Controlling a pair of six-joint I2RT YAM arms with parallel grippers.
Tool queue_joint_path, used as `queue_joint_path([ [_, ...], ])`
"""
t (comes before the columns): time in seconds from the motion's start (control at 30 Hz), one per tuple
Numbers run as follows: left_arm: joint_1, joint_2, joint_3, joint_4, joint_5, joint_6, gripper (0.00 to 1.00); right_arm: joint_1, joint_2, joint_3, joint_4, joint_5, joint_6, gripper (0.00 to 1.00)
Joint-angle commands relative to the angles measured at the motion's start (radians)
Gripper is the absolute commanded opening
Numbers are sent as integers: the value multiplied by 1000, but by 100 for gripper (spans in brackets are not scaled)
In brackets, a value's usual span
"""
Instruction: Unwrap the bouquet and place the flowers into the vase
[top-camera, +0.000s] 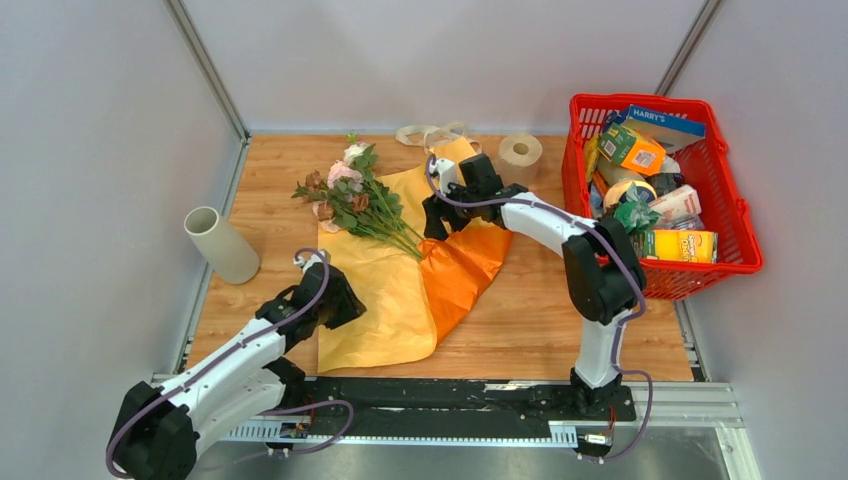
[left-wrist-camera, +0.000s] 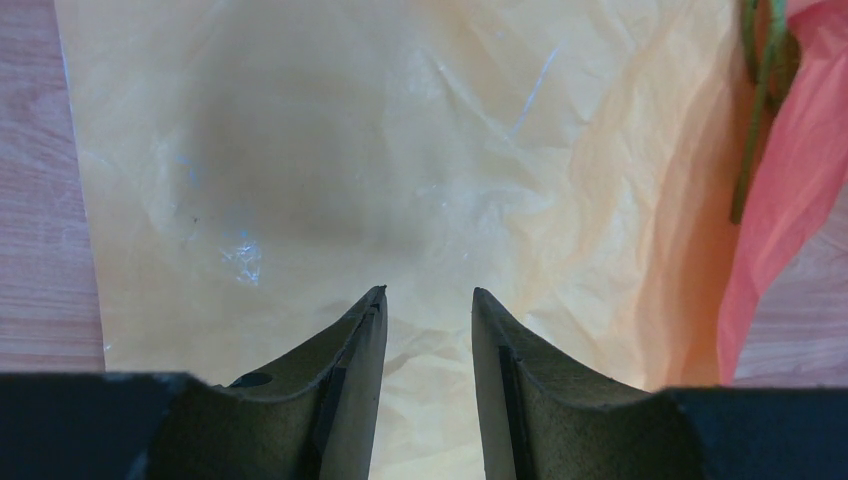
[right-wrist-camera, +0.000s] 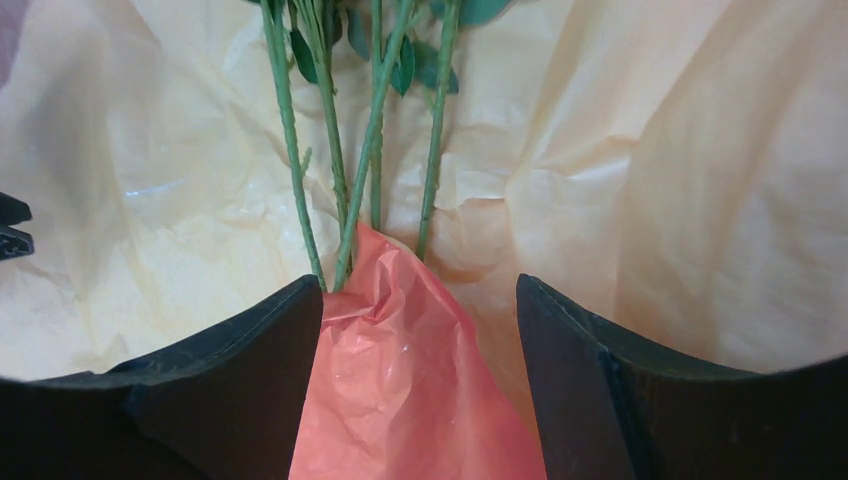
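From above, the flowers (top-camera: 352, 192) lie on the wooden counter (top-camera: 560, 320) left of centre towards the back: pink, cream and brownish roses with green leaves. Their thin green stems (top-camera: 392, 232) run down to the right and gather where the wrapping folds. The yellow-tan paper (top-camera: 385, 300) is spread open under them, and the orange paper (top-camera: 462, 268) lies crumpled along its right side. A beige ribbon (top-camera: 430, 133) lies loose at the back edge. The vase (top-camera: 222, 245), a plain beige-grey tube, is well apart at the left, its round mouth towards the camera; I cannot tell whether it stands straight or leans. The left end effector (top-camera: 345, 300) hangs over the yellow-tan sheet's near left part, and the right end effector (top-camera: 433, 225) is over the stem ends. A toilet paper roll (top-camera: 520, 150) and a red basket (top-camera: 745, 235) of groceries are at the back right.

From the left wrist, the two fingers (left-wrist-camera: 350, 385) stand moderately apart with nothing between them, over wrinkled yellow-tan paper. A stem and the orange sheet show at the right edge.

From the right wrist, the fingers (right-wrist-camera: 250, 370) are spread wide. A fold of orange paper rises between them, and four or five bare stems disappear under its tip, with the pale sheet behind.
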Motion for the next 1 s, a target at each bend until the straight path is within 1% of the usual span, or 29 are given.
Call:
queue_joint_path([
  [0.0, 0, 34, -19, 50, 10, -24, 45, 6, 85, 89, -77, -83, -95, 74],
  [0.17, 0, 82, -19, 30, -39, -50, 45, 1, 142, 100, -115, -70, -143, 71],
  [0.3, 0, 106, -10, -2, -77, -62, 46, -19, 161, 89, -118, -122, -162, 63],
  [0.37, 0, 115, 1, -16, -96, -56, 45, -31, 155, 89, -120, -137, -163, 54],
  [0.47, 0, 138, 10, -19, -111, -57, 46, -43, 135, 89, -123, -140, -166, 35],
  [0.5, 0, 145, 14, -16, -114, -56, 46, -45, 126, 89, -126, -146, -166, 31],
  [0.53, 0, 158, 14, -16, -114, -56, 46, -45, 116, 89, -129, -154, -166, 24],
  [0.57, 0, 166, 16, -8, -114, -56, 46, -48, 107, 89, -130, -159, -163, 15],
  [0.6, 2, 181, 18, -4, -113, -56, 46, -48, 98, 84, -132, -159, -160, 9],
  [0.63, -1, 189, 16, 2, -113, -56, 46, -48, 87, 80, -132, -156, -155, 3],
  [0.67, 0, 206, 16, 3, -113, -54, 46, -48, 78, 77, -137, -156, -155, 0],
  [0.77, 0, 237, 19, 7, -114, -56, 46, -48, 52, 66, -141, -130, -148, 0],
  [0.8, 0, 244, 21, 10, -111, -56, 46, -48, 47, 69, -140, -119, -143, 7],
  [0.87, 0, 246, 19, 16, -99, -56, 46, -48, 46, 76, -138, -94, -140, 40],
  [0.9, -1, 246, 19, 21, -96, -54, 46, -48, 50, 81, -141, -88, -143, 50],
  [0.97, 0, 237, 24, 15, -96, -57, 46, -47, 66, 102, -156, -85, -154, 59],
])
